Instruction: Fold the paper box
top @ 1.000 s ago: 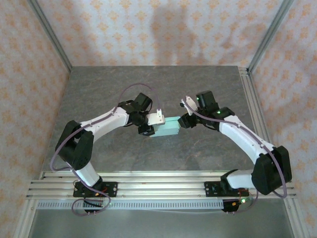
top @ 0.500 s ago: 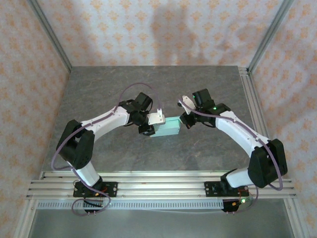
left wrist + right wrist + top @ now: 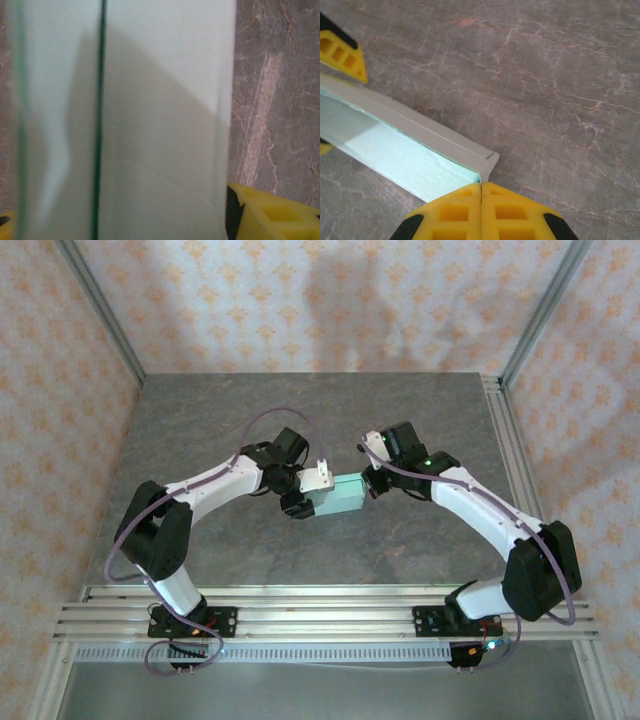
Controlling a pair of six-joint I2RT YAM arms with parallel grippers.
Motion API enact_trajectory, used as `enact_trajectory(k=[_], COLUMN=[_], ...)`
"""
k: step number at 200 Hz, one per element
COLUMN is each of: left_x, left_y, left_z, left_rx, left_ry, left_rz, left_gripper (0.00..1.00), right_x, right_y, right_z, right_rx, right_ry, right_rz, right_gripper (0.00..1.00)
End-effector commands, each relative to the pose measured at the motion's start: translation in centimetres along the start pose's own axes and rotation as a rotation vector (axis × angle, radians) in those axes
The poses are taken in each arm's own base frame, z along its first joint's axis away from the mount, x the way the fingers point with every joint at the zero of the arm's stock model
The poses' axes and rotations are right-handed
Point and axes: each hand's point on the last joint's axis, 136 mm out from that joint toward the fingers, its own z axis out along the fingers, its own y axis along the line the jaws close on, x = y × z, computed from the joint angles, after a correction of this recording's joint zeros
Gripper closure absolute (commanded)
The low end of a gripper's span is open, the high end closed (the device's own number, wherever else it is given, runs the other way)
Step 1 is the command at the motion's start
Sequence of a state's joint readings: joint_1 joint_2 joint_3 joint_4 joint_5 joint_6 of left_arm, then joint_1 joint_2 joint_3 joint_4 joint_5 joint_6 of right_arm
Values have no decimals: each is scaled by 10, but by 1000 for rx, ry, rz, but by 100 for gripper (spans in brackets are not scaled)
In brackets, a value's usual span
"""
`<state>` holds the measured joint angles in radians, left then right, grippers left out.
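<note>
Top view: the paper box (image 3: 338,497) lies mid-surface (image 3: 300,420) between the left tool (image 3: 306,490) and the right tool (image 3: 371,483), one at each end. Left wrist: the box (image 3: 160,100) runs between the yellow fingers (image 3: 272,215), which stand wide apart at its sides; clamping or just clear, cannot tell. Right wrist: the right tool's fingers (image 3: 465,215) are closed flat together, holding nothing, tips against the box's end corner. Judgement: the body is formed into a flat box and this end flap is probably being pressed home; the other end cannot be checked.
</note>
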<state>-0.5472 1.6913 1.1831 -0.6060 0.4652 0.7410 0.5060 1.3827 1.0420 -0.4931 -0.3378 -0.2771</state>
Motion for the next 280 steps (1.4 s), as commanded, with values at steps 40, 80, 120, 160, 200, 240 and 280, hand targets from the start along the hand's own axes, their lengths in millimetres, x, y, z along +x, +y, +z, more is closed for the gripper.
enact_trajectory(k=[40,80,120,160,200,240,280], left_x=[-8,-17,-25,-29,-29,-38,-40], left_y=[1,10,21,30,39,32,39], left_z=[-8,-27,-60,-91,-89,-75,-64], left_rx=[-31,-120,-251,-328,-314,-220,-223], left_ry=[-62,-119,-216,-290,-271,-260,-241], left_rz=[-46,-81,-181,-414,-679,-694,-695], left_gripper=[27,6,0,0,18,49,62], right_x=[-5,-1,0,1,3,3,3], right_y=[-13,-17,-20,-20,-19,-18,-18], right_z=[-12,-12,-12,-12,-12,-12,-12], right_rx=[100,120,138,140,133,134,129], right_ry=[-42,-33,-21,-4,7,12,18], right_rz=[119,110,94,99,119,124,124], right_gripper=[100,100,100,100,100,100,100])
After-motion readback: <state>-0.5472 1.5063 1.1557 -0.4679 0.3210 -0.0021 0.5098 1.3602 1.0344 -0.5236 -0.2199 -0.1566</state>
